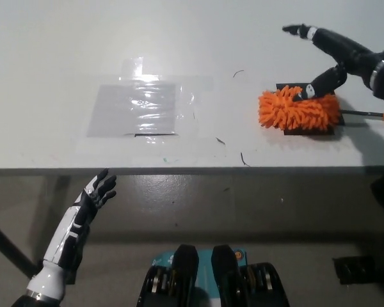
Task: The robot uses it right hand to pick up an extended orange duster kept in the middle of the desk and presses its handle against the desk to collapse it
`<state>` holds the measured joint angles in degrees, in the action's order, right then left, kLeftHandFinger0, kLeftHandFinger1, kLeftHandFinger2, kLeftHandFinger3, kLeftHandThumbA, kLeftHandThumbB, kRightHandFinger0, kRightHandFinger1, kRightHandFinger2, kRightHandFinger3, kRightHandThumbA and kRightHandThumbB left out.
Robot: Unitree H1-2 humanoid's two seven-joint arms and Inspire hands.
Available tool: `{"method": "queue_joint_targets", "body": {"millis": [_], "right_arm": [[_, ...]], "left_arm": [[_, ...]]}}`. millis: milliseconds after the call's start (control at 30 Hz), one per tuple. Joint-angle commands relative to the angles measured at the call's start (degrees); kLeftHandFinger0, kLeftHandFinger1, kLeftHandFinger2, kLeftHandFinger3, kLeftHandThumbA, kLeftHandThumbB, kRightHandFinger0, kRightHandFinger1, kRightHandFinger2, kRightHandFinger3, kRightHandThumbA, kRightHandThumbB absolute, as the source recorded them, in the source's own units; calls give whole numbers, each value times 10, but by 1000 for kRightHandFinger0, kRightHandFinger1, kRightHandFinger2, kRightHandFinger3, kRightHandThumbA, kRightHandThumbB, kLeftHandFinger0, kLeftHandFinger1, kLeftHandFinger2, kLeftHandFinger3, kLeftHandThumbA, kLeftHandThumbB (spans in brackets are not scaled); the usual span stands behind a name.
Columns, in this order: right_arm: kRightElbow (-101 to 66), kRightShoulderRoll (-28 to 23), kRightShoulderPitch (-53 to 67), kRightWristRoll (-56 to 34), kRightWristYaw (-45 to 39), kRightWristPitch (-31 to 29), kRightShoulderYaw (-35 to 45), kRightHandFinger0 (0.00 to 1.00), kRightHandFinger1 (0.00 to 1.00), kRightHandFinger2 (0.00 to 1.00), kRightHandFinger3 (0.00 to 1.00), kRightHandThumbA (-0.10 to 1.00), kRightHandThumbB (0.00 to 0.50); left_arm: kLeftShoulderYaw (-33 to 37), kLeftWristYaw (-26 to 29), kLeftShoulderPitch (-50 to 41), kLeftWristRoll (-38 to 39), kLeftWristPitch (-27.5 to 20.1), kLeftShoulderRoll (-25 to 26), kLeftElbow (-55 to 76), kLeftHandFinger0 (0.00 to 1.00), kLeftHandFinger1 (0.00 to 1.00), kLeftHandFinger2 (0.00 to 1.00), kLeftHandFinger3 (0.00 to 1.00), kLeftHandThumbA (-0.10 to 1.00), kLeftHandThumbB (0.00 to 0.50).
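The black right hand (336, 57) is above the desk (64, 51), fingers spread wide and holding nothing. One finger points far out; another reaches down to the fluffy orange duster (299, 110). The duster lies on a black patch (307, 131) at the desk's right. The white left hand (96, 190) hangs open below the desk's edge.

Fluffy, shaggy cloth strands cover the orange duster (299, 109). The white table (51, 57) looks smooth and matt, and the clear plastic sheet (136, 109) taped on it shines glossy.
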<state>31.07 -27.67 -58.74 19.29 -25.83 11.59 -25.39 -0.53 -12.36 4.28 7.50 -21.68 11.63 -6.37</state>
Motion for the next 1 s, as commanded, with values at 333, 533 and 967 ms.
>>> {"method": "queue_joint_targets", "body": {"millis": [333, 533, 967], "right_arm": [[195, 33, -118, 76, -20, -54, -72, 1000, 1000, 1000, 1000, 1000, 371], [215, 45, -120, 89, -16, -65, -76, 1000, 1000, 1000, 1000, 1000, 388], [240, 60, -124, 100, -19, -77, -69, 1000, 1000, 1000, 1000, 1000, 415]], "left_arm": [[-11, -7, 2, 13, -23, 13, 3, 1000, 1000, 1000, 1000, 1000, 322], [-12, -7, -2, 15, -26, 12, 3, 1000, 1000, 1000, 1000, 1000, 319], [-12, -5, -9, 10, -26, 13, 8, 1000, 1000, 1000, 1000, 1000, 317]]}}
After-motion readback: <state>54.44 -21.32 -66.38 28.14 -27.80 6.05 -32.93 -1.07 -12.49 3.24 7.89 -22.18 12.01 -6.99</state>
